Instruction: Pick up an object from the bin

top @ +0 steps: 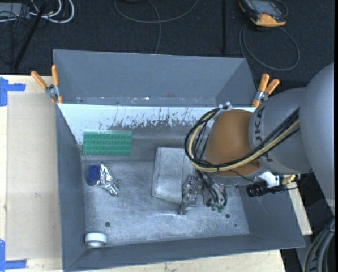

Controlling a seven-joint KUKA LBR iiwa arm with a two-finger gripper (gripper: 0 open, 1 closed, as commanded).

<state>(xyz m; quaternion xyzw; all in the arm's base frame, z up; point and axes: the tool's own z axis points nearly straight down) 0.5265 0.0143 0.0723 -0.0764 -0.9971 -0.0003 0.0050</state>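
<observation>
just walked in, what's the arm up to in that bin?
The arm reaches into the grey bin from the right, its pincer down low at the near right edge of a flat grey slab lying mid-bin. The slab is not lifted. The rest lies apart on the left: a green studded plate by the back wall, a small blue piece beside crumpled foil, and a white round cap in the near corner.
</observation>
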